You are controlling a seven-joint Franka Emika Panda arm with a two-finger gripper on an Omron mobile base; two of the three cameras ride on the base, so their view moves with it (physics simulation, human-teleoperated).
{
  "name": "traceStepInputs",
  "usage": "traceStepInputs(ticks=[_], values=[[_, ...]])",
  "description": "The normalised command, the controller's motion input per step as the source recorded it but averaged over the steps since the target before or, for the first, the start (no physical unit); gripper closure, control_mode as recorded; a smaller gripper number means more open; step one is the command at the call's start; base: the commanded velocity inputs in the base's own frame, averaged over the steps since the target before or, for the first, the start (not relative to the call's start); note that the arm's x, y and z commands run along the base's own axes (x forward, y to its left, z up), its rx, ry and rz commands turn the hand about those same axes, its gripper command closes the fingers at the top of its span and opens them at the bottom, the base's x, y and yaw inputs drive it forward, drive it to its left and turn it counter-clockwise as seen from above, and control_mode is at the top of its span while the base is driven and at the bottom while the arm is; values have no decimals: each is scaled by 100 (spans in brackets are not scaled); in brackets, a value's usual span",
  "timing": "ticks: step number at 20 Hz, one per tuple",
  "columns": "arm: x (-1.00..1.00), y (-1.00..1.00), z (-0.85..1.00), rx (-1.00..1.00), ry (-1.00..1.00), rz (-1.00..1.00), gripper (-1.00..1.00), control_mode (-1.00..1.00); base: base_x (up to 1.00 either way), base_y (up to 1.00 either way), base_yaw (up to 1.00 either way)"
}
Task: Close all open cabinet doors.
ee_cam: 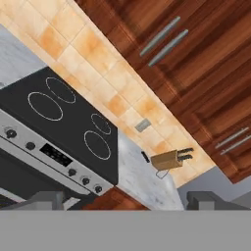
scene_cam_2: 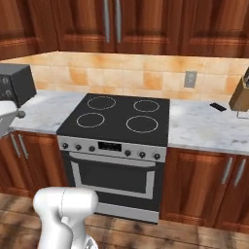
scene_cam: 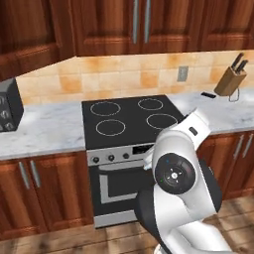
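The cabinet doors are reddish-brown upper doors. A pair with long silver bar handles point(scene_cam: 141, 21) hangs above the stove and looks flush and shut; the same pair appears in the right base view point(scene_cam_2: 112, 20) and the hand view point(ee_cam: 164, 41). Another upper door point(scene_cam: 30, 34) at the far left runs at a slant; I cannot tell whether it stands ajar. A further pair of handles point(ee_cam: 234, 138) lies toward the right in the hand view. My gripper point(ee_cam: 126, 203) is open, nothing between its fingertips point(ee_cam: 46, 200), looking up at the wall from in front of the stove, well clear of every door.
A black four-ring stove point(scene_cam: 130, 119) with an oven sits in the marble counter point(scene_cam: 44, 131). A knife block point(scene_cam: 230, 79) stands at the right and a dark microwave point(scene_cam_2: 17, 82) at the left. My arm's elbow point(scene_cam: 176, 171) bulks in front of the oven.
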Motion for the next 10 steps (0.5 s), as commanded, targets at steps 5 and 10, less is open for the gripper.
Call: traceStepInputs(ticks=[5,10], values=[[0,0,0,0,0,0,-100,100,-39,100,0],[0,0,0,0,0,0,-100,100,-40,100,0]])
